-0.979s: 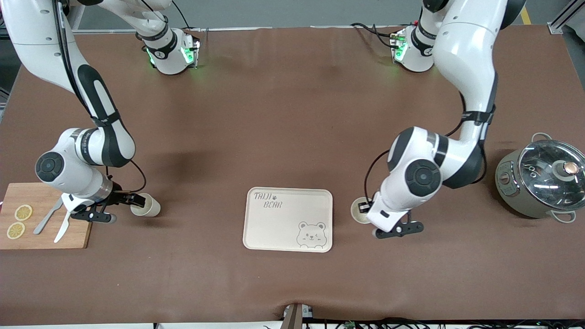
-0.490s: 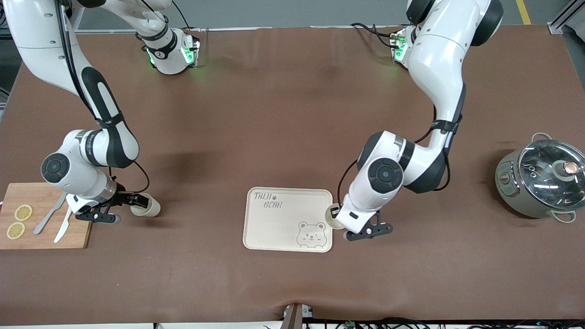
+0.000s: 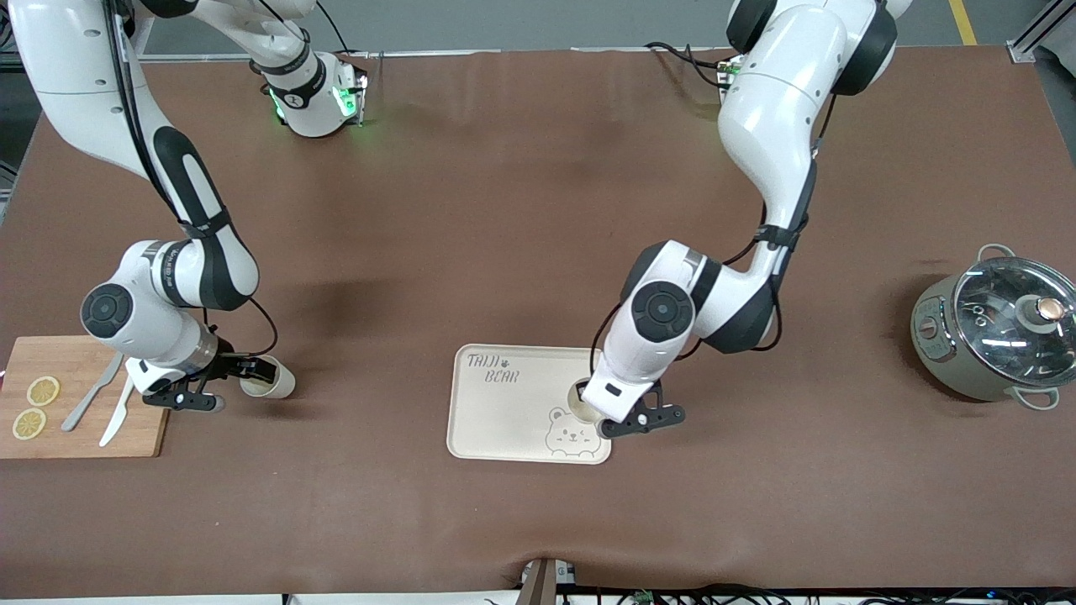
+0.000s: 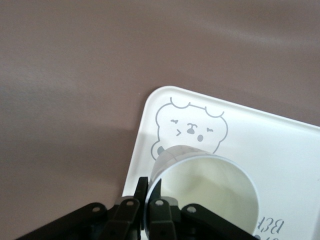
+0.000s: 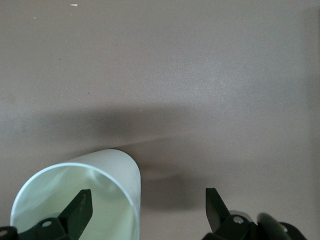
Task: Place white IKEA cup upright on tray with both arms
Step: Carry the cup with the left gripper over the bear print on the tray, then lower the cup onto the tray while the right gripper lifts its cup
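The cream tray [image 3: 504, 412] with the bear face lies at the table's middle. My left gripper [image 3: 593, 411] is shut on the rim of an upright white cup [image 3: 582, 396] over the tray's bear corner. In the left wrist view its fingers [image 4: 142, 192] pinch the cup [image 4: 210, 195] wall, one inside and one outside, over the tray [image 4: 280, 145]. I cannot tell whether the cup touches the tray. My right gripper [image 3: 250, 372] is open at a second white cup [image 3: 273, 381] standing upright. In the right wrist view [image 5: 147, 210] one finger is inside this cup [image 5: 80, 200].
A wooden cutting board [image 3: 126, 437] with lemon slices and two knives lies at the right arm's end. A grey pot with a glass lid [image 3: 996, 332] stands at the left arm's end.
My left arm has carried its cup from the bare table beside the tray to over the tray's bear corner. My right gripper has barely shifted at the standing cup.
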`<state>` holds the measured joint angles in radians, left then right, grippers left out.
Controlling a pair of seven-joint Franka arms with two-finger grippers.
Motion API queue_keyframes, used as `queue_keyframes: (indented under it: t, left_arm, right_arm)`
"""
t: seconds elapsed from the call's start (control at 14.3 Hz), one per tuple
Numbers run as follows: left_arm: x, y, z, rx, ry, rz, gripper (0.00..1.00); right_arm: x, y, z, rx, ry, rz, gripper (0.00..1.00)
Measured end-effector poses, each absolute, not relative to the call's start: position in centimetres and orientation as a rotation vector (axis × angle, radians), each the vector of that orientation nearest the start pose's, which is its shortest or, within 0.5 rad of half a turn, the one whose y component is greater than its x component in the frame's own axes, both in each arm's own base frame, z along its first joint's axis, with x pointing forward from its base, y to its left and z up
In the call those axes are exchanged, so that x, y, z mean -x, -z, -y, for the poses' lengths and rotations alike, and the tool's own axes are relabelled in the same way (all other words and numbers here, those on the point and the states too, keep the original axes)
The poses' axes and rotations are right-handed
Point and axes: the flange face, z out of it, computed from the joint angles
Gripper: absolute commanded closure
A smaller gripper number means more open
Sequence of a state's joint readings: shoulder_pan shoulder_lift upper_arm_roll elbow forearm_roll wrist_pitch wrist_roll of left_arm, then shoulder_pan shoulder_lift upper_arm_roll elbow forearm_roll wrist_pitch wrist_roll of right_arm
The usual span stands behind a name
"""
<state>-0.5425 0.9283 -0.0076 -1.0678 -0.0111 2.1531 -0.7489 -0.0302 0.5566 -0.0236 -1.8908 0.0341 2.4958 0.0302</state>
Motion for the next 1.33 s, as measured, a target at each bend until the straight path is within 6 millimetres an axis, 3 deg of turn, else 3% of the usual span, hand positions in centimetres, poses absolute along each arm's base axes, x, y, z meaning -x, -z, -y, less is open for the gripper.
queue_keyframes:
  t: [0.21, 0.84, 1.12, 1.33]
  left_arm:
    - [-66.9, -26.2, 42.3, 3.224, 0.199, 0.339, 1.0]
    - [-65.8, -24.8, 44.5, 3.23, 0.233, 0.364, 1.0]
    - [-65.7, -23.6, 44.7, 3.229, 0.228, 0.359, 1.0]
    - [-65.7, -23.7, 44.7, 3.229, 0.229, 0.359, 1.0]
  right_arm:
    - [-63.9, -21.3, 3.4, 3.128, 0.079, -0.167, 0.38]
    - [-63.9, -21.4, 3.4, 3.128, 0.082, -0.166, 0.9]
    - [-64.1, -21.6, 3.3, 3.128, 0.087, -0.165, 0.99]
    - [-64.3, -21.8, 3.1, 3.127, 0.095, -0.16, 1.0]
